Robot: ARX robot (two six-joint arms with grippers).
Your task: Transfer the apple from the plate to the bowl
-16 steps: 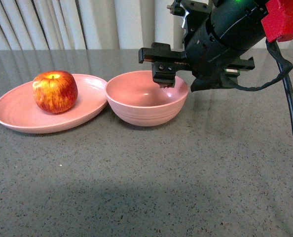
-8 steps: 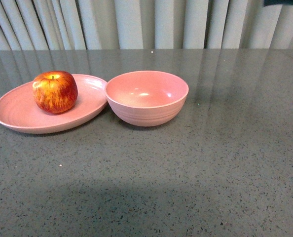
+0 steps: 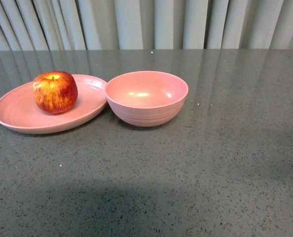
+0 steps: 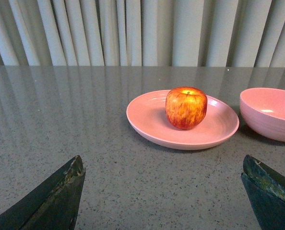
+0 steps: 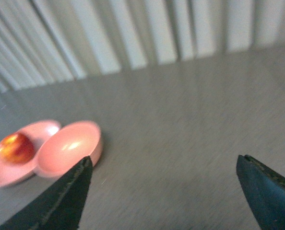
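Note:
The red apple (image 3: 55, 92) with yellow streaks sits upright on the shallow pink plate (image 3: 18, 116) at the left of the grey table. The deep pink bowl (image 3: 147, 98) stands empty right beside the plate, its rim touching it. Neither arm shows in the front view. In the left wrist view the apple (image 4: 186, 107) rests on the plate (image 4: 147, 120) and the bowl (image 4: 269, 112) is at the edge; my left gripper (image 4: 164, 165) is open and empty, well short of the plate. My right gripper (image 5: 164, 163) is open and empty, apart from the bowl (image 5: 70, 148), the apple (image 5: 17, 147) and the plate (image 5: 3, 173).
Pale pleated curtains (image 3: 136, 24) hang behind the table's far edge. The speckled grey tabletop (image 3: 196, 177) stretches to the right and front of the bowl.
Earlier my right arm hung over the bowl in the front view. It has since left that view. The apple, plate and bowl have not moved.

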